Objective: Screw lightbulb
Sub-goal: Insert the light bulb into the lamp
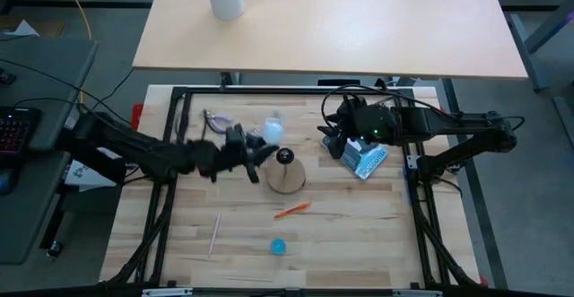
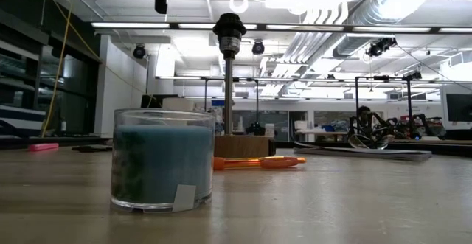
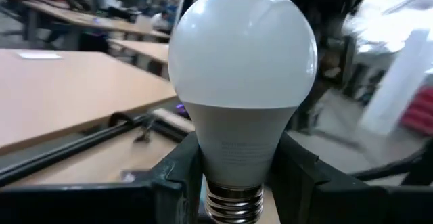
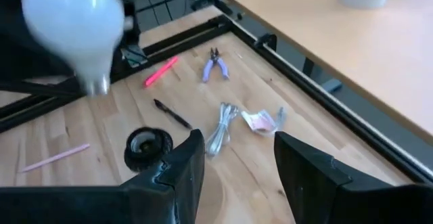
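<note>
The white lightbulb [image 3: 242, 55] fills the left wrist view, with my left gripper [image 1: 254, 148] shut on it. In the high view the lightbulb [image 1: 272, 132] hangs in the air just far-left of the black socket [image 1: 285, 157], which stands on a post over the round wooden base [image 1: 287, 180]. In the low view the socket [image 2: 228, 29] has nothing in it. My right gripper [image 4: 233, 163] hovers open with nothing between its fingers, to the right of the socket [image 4: 149, 146] and above a blue-white packet [image 1: 364, 161]. My left gripper pinches the lightbulb's grey neck [image 3: 237, 146], just above the screw base [image 3: 233, 204], between its two fingers [image 3: 177, 173]. It reaches in about level from the table's left. The globe sticks out beyond the fingertips, and the lightbulb is lifted clear of the table.
An orange pen [image 1: 293, 209], a small blue round cap [image 1: 279, 245] and a pink stick [image 1: 215, 232] lie nearer the front. Pliers [image 4: 215, 65], a pink marker [image 4: 160, 72], a black pen [image 4: 172, 114] and a wrapper [image 4: 264, 121] lie at the far left. A black frame [image 1: 269, 91] borders the board.
</note>
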Robot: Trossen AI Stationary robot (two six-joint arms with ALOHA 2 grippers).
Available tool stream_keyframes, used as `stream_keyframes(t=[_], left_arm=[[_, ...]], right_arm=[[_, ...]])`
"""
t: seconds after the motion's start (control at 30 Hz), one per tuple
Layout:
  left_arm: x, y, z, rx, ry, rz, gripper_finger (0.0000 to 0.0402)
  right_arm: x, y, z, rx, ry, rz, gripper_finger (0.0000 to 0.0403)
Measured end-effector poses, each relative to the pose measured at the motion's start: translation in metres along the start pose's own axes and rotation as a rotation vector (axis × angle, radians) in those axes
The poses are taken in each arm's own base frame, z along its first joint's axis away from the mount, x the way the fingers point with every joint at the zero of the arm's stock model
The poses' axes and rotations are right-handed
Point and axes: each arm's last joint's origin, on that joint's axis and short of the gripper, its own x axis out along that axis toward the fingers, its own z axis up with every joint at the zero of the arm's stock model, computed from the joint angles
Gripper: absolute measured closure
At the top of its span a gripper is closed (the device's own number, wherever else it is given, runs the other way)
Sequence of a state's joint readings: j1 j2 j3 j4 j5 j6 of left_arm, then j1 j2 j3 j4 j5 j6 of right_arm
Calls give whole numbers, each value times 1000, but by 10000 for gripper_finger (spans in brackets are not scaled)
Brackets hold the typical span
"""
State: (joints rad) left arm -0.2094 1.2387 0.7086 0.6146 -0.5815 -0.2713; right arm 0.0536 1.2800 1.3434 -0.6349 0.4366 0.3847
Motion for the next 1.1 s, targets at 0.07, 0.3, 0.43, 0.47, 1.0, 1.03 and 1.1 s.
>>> stream_keyframes(t=[0.07, 0.3, 0.43, 0.47, 1.0, 1.03, 1.1], left_arm=[[2, -8, -12, 37, -4, 32, 284], [12, -14, -29, 98, -59, 111, 284], [20, -14, -43, 70, -16, 31, 284], [21, -14, -46, 66, -10, 35, 284], [26, -11, -54, 152, -26, 104, 284], [27, -10, -55, 154, -24, 105, 284], [27, -10, -56, 147, -20, 106, 284]], right_arm=[[1, 1, 2, -3, -16, 7, 231], [6, 4, 2, 10, -25, 11, 231], [9, 6, 3, 12, -33, 14, 231], [10, 6, 3, 9, -31, 13, 231], [12, 7, 3, 17, -33, 15, 231], [12, 7, 3, 17, -34, 15, 231], [12, 7, 3, 17, -34, 16, 231]])
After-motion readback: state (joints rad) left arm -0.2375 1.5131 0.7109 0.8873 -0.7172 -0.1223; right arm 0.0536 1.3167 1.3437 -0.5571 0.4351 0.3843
